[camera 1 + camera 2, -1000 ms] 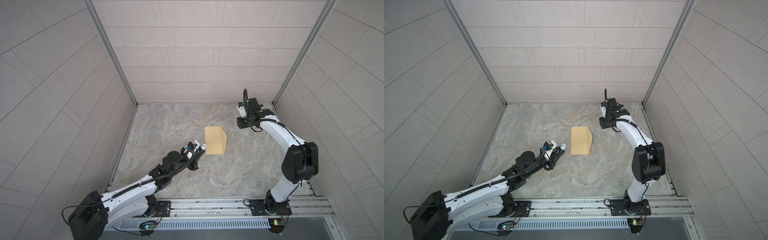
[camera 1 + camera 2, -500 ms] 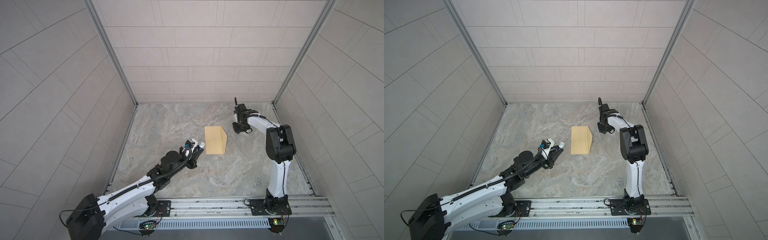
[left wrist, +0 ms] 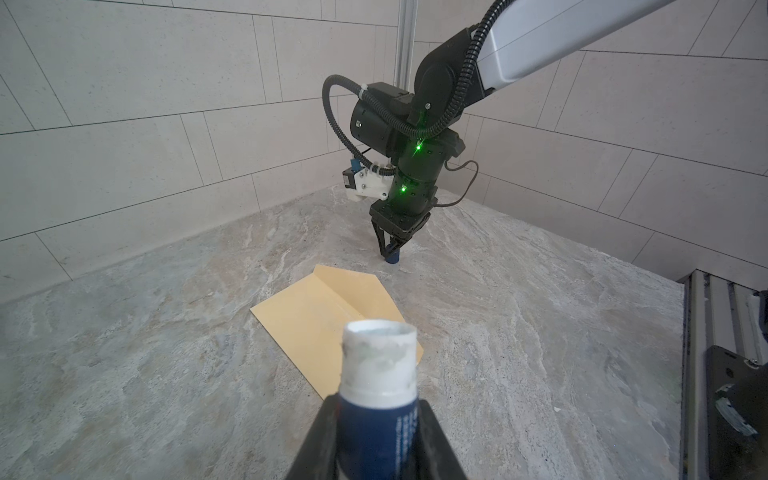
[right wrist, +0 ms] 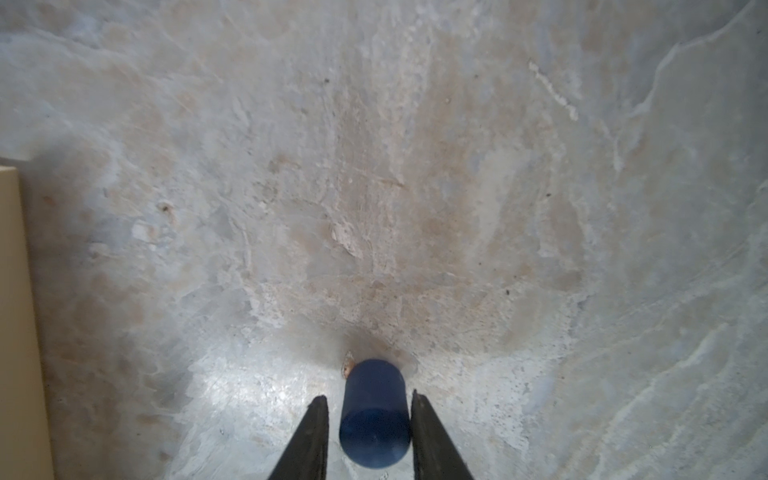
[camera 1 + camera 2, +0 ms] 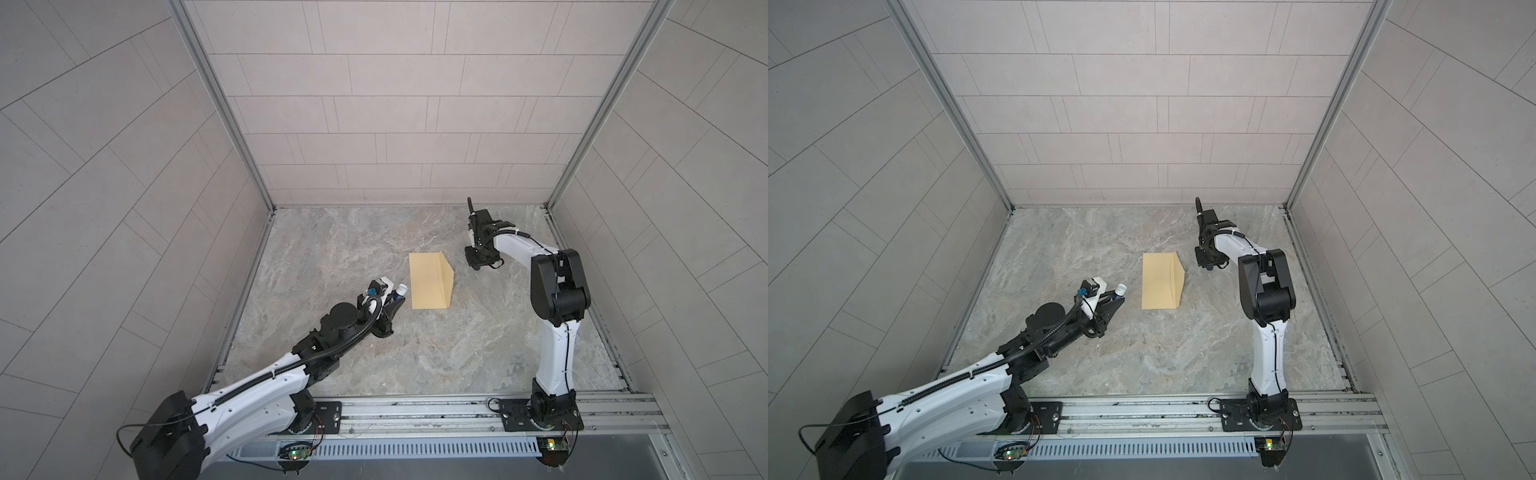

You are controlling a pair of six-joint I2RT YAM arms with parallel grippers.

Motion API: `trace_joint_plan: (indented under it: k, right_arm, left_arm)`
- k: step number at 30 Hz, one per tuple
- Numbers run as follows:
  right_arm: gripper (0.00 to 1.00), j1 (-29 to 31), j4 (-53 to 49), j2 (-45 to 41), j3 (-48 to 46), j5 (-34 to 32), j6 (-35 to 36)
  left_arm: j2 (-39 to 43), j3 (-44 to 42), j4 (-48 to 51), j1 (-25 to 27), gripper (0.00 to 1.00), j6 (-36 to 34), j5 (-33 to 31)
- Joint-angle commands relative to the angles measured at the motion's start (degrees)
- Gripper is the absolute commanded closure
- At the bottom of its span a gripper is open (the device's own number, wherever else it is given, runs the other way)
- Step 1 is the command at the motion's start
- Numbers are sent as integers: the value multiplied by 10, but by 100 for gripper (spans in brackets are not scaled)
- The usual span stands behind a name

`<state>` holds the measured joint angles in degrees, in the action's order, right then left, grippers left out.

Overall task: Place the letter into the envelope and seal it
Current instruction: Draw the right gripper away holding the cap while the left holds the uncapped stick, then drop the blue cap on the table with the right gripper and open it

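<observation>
Probably light, thin and floppy, the yellow-tan paper envelope lies in the middle of the grey marbled tabletop with its flap open, the edge I would pinch, while the left gripper clamps a blue white-tipped glue stick and the right gripper holds its jaws apart around a blue cap.

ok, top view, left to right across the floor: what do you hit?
glue stick → envelope → right gripper
</observation>
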<state>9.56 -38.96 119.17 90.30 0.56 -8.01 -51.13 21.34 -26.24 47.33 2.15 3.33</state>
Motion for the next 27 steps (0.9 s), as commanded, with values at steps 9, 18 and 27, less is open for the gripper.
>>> trace_joint_plan:
  k: [9,18,27]
  right_arm:
    - [60,-11,-25,-22,-11,6,-18]
    - [45,-9,60,-258,-132,78,-38]
    - [6,10,257,-513,-332,180,-67]
  left_arm:
    - [15,16,-9,-1,100,12,-24]
    - [26,31,-14,-1,100,97,-115]
    - [24,71,15,-1,100,193,-166]
